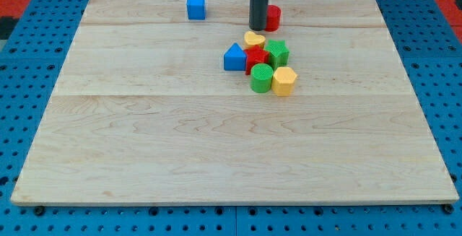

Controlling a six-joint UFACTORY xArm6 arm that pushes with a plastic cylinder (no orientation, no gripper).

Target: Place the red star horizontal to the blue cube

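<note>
Single view only. Looking down at a slant from beyond the near edge of the wooden board (144,156), facing toward its far edge at the view's top. Sitting far enough back to be taking in almost the entire board, plus strips of blue pegboard (29,120) around it.

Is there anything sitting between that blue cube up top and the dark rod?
No. In the camera view, only bare wood lies between the blue cube and my tip. A red block sits just beyond the tip, on the view's right.

Two blue blocks (195,6), two red (272,17), two green (261,79), two yellow (284,81).
</note>
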